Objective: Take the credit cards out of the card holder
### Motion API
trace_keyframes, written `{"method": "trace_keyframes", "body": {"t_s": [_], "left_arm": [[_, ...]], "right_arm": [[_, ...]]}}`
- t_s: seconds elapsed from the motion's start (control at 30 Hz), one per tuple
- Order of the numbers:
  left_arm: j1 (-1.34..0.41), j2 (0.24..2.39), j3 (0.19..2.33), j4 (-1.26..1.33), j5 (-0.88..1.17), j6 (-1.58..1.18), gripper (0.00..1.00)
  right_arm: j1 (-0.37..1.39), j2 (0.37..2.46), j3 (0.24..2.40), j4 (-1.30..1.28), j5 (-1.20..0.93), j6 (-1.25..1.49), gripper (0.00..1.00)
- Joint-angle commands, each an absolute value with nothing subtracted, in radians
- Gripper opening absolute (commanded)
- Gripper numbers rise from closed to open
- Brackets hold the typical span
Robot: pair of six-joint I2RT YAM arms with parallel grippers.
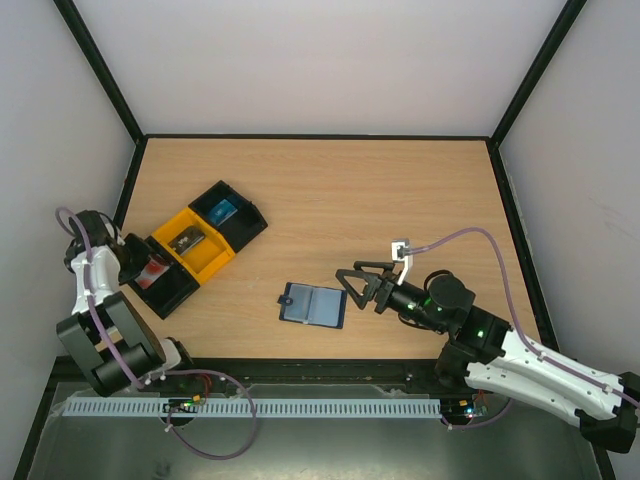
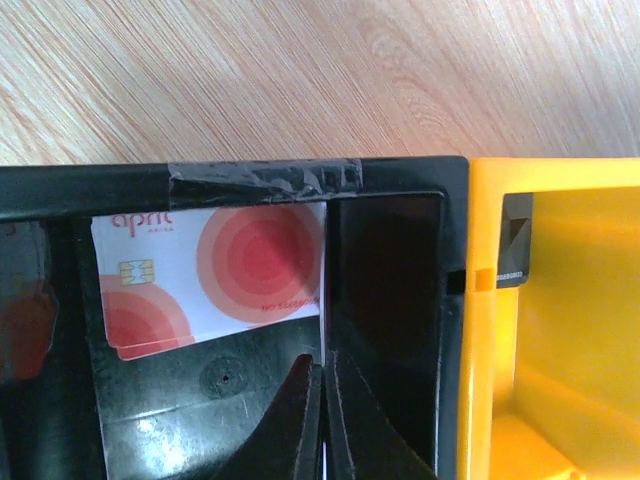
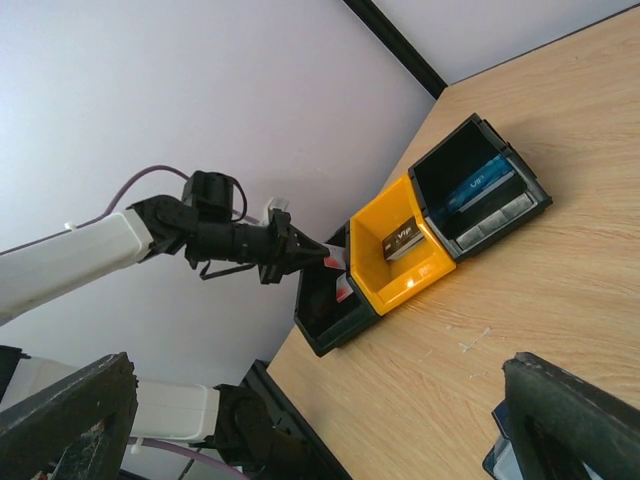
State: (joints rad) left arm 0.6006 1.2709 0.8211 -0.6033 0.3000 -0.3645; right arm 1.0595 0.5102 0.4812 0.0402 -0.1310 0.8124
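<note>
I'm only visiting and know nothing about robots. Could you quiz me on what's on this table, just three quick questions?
1. True or false: the card holder lies unfolded on the table.
2. Which tray holds the red-and-white card?
A) the yellow tray
B) the black tray nearest the arms
C) the black tray farthest from the arms
3. Fill in: the right gripper, beside the card holder, has its jaws ____.

Key: 1 true; 2 B; 3 open.
</note>
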Motion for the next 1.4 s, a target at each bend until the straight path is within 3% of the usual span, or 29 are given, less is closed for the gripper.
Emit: {"method": "trace_keyframes", "body": {"t_s": [0.0,0.17,0.37,0.43,0.53,0.87,1.0,1.17,1.37], "left_arm": [[0.606,1.312,0.814,-0.560,0.300,-0.349,0.05],[0.606,1.340,0.818,-0.554,0.243,-0.362,0.10],[0.604,1.341,0.819,-0.547,0.193,-0.376,0.25],[0.604,1.328,0.833,-0.555,0.166,-0.391,0.35],[0.604,1.290,0.853,-0.563,0.126,-0.425,0.40],[0.597,1.157,0.897,-0.534,0.183,-0.531,0.70],[0.545,1.122,0.856,-0.484,0.314,-0.519,0.93],[0.466,1.122,0.798,-0.480,0.464,-0.503,0.97],[0.223,1.085,0.767,-0.467,0.468,-0.519,0.97]], "right_arm": [[1.055,0.483,0.503,0.032,-0.096,0.808,0.97],[1.054,0.485,0.502,0.028,-0.085,0.810,0.98],[1.055,0.493,0.496,0.034,-0.079,0.815,0.98],[1.054,0.498,0.497,0.032,-0.083,0.819,0.97],[1.055,0.501,0.493,0.028,-0.082,0.830,0.98],[1.054,0.505,0.464,-0.008,-0.026,0.869,0.98],[1.053,0.525,0.459,-0.051,0.045,0.891,0.98],[1.053,0.586,0.445,-0.099,0.129,0.967,0.98],[1.053,0.656,0.378,-0.036,0.142,0.991,0.98]]}}
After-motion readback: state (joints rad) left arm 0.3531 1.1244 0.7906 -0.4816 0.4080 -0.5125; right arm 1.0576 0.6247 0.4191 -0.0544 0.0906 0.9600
